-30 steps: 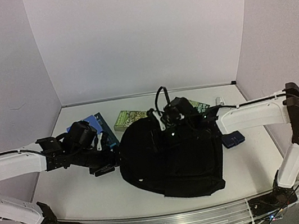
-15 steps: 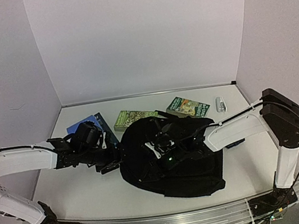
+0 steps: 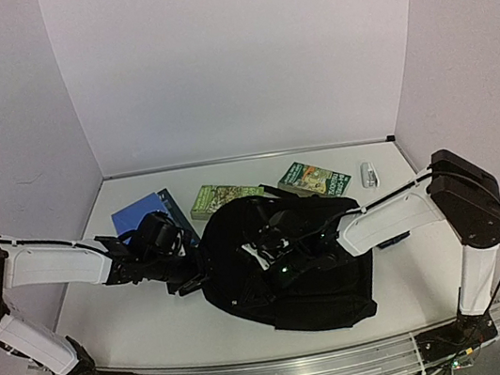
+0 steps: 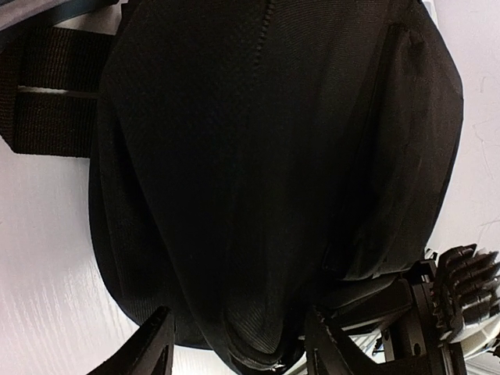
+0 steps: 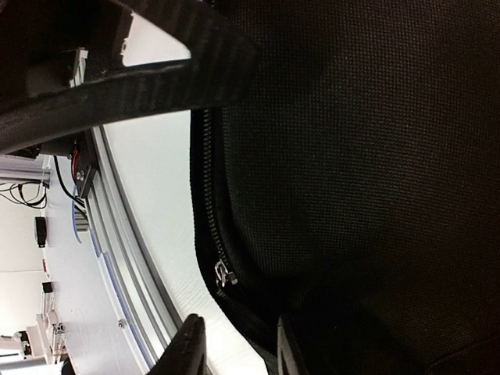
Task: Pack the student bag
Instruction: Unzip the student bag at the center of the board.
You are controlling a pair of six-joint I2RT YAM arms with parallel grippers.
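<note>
Because the student bag [image 3: 302, 274] lies slumped in the middle of the bench [image 3: 130, 330] with its mouth apparently closed, both arms are on it rather than on the books, and the step in hand looks like getting it open. From the left, the left tool [image 4: 242, 351] reaches low to the bag's left edge. Its wrist view shows the fingers [image 4: 160, 348] spread wide, with the rounded fabric rim between them but not pinched, a stance that would suit gripping that side so the bag cannot slide. Webbing straps [image 4: 47, 101] trail off the bag's far end in that view.

Behind the left arm a blue book [image 3: 138, 212] lies flat, then a green book [image 3: 221, 197] just beyond the bag's far rim, then a second green book [image 3: 315, 178] further right. All three are outside the bag and probably handy for loading.

The right arm stretches in over the top of the bag, and the right tool [image 5: 238, 348] sits at the seam. Its fingers stand a narrow gap apart, one over bare bench and the other over fabric, bracketing the edge just below the zipper pull [image 5: 223, 273]. That placement reads as lining up on the zipper [image 5: 205, 172], and nothing looks clamped. A small white object [image 3: 369, 173] lies near the far right corner.
</note>
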